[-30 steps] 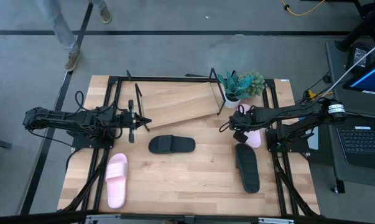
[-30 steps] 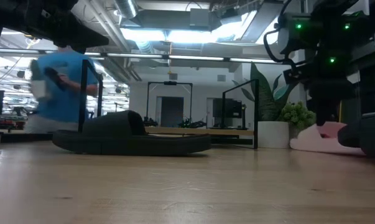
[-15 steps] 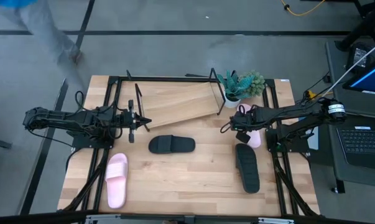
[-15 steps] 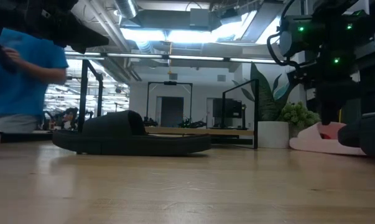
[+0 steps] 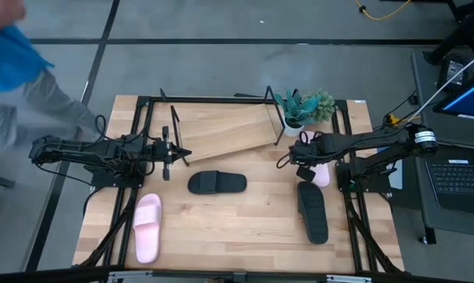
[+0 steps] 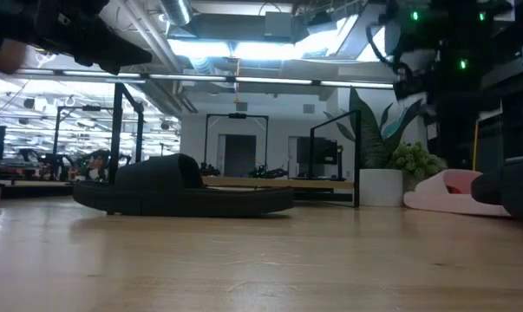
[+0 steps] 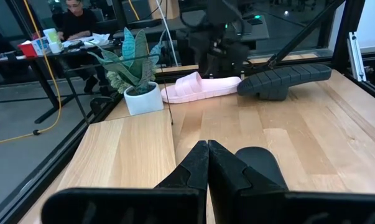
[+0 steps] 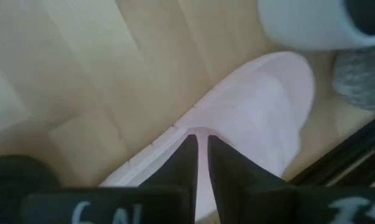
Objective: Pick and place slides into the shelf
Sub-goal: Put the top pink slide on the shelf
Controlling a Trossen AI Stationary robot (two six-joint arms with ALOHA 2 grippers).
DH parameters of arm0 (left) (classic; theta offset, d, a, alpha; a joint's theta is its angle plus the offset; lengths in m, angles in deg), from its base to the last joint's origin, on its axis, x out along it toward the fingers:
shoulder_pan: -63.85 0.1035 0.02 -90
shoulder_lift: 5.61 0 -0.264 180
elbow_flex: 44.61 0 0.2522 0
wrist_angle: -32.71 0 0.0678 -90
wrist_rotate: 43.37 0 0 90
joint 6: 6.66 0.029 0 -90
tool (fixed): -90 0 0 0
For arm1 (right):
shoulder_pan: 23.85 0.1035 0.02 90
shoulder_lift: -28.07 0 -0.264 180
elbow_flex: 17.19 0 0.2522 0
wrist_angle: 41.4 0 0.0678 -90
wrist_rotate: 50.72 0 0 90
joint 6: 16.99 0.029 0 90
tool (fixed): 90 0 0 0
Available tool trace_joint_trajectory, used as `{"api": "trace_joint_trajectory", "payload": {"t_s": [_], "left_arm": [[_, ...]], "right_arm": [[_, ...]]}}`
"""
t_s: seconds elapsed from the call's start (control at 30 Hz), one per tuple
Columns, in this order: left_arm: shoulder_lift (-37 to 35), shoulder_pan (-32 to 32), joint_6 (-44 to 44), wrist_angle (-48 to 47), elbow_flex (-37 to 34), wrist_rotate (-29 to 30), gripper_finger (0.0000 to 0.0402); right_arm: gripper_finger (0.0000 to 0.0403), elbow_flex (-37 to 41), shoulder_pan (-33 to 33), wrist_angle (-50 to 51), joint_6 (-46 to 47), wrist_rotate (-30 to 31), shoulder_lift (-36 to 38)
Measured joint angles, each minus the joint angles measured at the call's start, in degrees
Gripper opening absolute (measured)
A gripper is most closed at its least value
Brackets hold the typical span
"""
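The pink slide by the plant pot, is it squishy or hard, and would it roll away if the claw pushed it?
The pink slide is probably light and a bit bendy, since it looks like one thick piece of foam. It lies flat on the table, so a push would likely make it skid, not roll. The right claw, jaws slightly parted, is above its smooth edge, which might slip.

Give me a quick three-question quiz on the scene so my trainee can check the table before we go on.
1. True or false: the shelf already holds a slide.
2. How many slides does the high view show, and in which colours?
3. Which pincer is over the pink slide next to the potted plant: A left, B right?

Key: 1 false, its board is bare. 2 four, two pink and two black. 3 B, the right pincer.
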Motion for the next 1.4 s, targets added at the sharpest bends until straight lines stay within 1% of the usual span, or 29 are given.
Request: {"api": "trace_joint_trajectory", "payload": {"t_s": [0.1, 0.2, 0.37, 0.43, 0.5, 0.57, 0.63, 0.7, 0.83, 1.0, 1.13, 1.2, 1.3, 1.4], "left_arm": [[0.0, 0.0, 0.0, 0.0, 0.0, 0.0, 0.0], [0.0, 0.0, 0.4, 0.0, 0.0, 0.0, 0.0], [0.0, 0.0, 0.4, 0.0, 0.0, 0.0, 0.0], [0.0, 0.0, 0.4, -0.2, 0.0, 0.0, 0.0], [0.0, 0.0, 0.4, -0.6, 0.0, 0.0, 0.0], [0.0, 0.0, 0.4, -1.0, 0.0, 0.0, 0.0], [0.0, 0.0, 0.4, -1.0, 0.0, 0.0, 0.0], [0.0, 0.0, 0.4, -1.0, 0.0, 0.0, 0.0], [0.0, 0.0, 0.0, -1.0, 0.0, 0.0, 0.0], [0.0, 0.0, -0.1, -1.0, 0.0, 0.0, 0.0], [0.0, 0.0, -0.1, -1.0, 0.0, 0.0, 0.0], [0.0, 0.0, -0.1, -1.0, 0.0, 0.0, 0.0], [0.0, 0.0, -0.1, -1.0, 0.0, 0.0, 0.0], [0.0, 0.0, -0.1, -1.0, 0.0, 0.0, 0.0]], "right_arm": [[0.006, -3.6, 0.2, 2.7, -0.1, 1.7, 0.0], [0.0075, -5.6, 0.2, 2.3, -0.7, 2.5, 0.0], [0.0091, -8.4, 0.5, -1.8, 2.6, 2.1, 0.0], [0.0091, -7.6, 1.5, -6.4, 3.5, 1.6, 0.0], [0.0087, -5.7, 3.4, -10.7, 3.1, 1.2, -0.1], [0.0079, -3.9, 5.3, -12.3, 3.0, 1.0, -0.8], [0.0069, -3.1, 6.6, -10.9, 3.5, 1.3, -1.2], [0.0058, -3.2, 7.3, -8.7, 4.7, 2.9, -1.2], [0.0039, -3.2, 7.6, -4.3, 4.7, 5.4, -0.9], [0.0037, -3.1, 7.5, -1.9, 3.1, 8.6, -1.2], [0.0064, -1.4, 7.5, -3.3, 1.9, 8.7, -1.2], [0.0085, 0.9, 7.5, -4.7, 2.9, 8.7, -1.2], [0.012, 4.0, 7.5, -3.9, 4.7, 8.6, -1.2], [0.0152, 4.7, 7.5, -3.3, 6.0, 8.6, -1.2]]}}
